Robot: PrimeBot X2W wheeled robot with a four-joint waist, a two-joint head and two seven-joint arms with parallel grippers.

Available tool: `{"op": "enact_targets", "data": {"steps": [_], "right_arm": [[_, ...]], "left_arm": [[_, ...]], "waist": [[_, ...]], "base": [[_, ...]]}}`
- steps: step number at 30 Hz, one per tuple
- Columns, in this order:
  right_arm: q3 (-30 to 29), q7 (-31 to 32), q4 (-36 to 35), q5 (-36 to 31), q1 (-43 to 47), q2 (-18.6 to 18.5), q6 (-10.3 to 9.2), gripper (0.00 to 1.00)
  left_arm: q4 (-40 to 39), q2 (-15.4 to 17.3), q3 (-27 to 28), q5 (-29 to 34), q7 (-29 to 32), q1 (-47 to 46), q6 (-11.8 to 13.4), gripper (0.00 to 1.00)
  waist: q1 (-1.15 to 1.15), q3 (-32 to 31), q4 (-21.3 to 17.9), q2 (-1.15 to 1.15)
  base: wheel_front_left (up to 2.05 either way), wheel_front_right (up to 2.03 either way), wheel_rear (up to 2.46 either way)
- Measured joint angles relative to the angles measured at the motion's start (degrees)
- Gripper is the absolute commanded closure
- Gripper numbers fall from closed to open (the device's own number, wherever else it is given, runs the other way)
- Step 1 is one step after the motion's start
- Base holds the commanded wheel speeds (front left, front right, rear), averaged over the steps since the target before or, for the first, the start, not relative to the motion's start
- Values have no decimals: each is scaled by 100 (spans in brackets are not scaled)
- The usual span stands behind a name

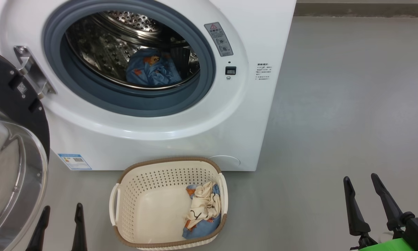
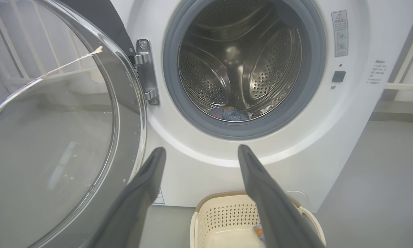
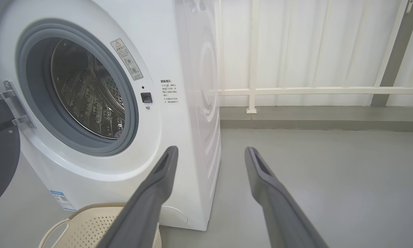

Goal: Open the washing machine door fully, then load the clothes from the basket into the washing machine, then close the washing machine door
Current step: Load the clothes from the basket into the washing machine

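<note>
The white washing machine (image 1: 181, 132) stands with its round door (image 1: 10, 167) swung open to the left. A light blue garment with orange prints (image 1: 153, 69) lies in the steel drum. On the floor in front sits the cream basket (image 1: 125, 195), holding a cream garment with black lines (image 1: 203, 202) over some blue cloth at its right end. My left gripper (image 1: 61, 209) is open at the lower left, beside the basket and empty. My right gripper (image 1: 360, 179) is open at the lower right, over bare floor. In the left wrist view the left gripper (image 2: 201, 150) points at the drum opening.
Grey floor (image 1: 351, 104) stretches to the right of the machine. A white railing with curtains (image 3: 313, 91) runs behind it. The open door's glass bowl (image 2: 55, 137) bulges close to my left fingers.
</note>
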Motion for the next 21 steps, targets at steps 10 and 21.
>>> {"op": "enact_targets", "data": {"steps": [10,21], "right_arm": [[-1,0,-21,0,0,4,0,0],[3,0,-55,0,-189,58,0,0]], "left_arm": [[-111,-92,75,-1,0,37,0,0],[288,-110,-162,-313,1,-126,0,0]], "waist": [[0,16,-6,0],[1,366,-94,0]], "base": [[0,0,0],[0,0,0]]}}
